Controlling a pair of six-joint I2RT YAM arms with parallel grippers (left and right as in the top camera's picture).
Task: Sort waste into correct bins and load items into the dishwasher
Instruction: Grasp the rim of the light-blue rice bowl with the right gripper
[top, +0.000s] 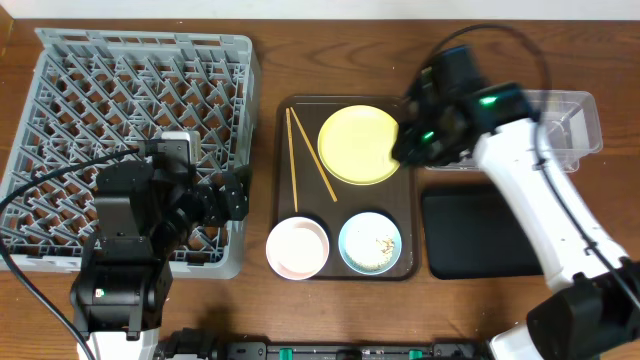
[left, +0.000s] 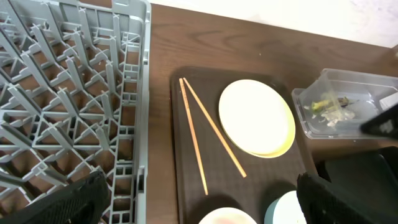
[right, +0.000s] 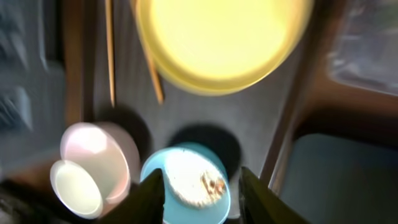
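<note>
Wooden table (top: 300, 60): one rack (top: 130, 60) left, one brown tray (top: 348, 198) middle, one tub (top: 575, 110) and one black tray (top: 480, 235) right.
On the brown tray: one plate (top: 355, 145), two chopsticks (top: 312, 155), one white bowl (top: 297, 247), one blue bowl (top: 370, 243) with scraps (top: 383, 243). One wrapper (left: 323, 104) and one tissue (left: 339, 116) in the tub. Left gripper (left: 200, 179) spread wide, empty, beside the rack. Right gripper (right: 200, 186) partly parted, empty, above the brown tray.

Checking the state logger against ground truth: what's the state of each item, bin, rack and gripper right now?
dish rack: empty
yellow plate: flat on brown tray
chopsticks: loose on the brown tray, uncrossed
white bowl: upright, empty
light blue bowl: upright, food scraps inside
clear tub: holds wrapper and tissue
black tray: empty
left gripper: open
right gripper: open, holding nothing
</note>
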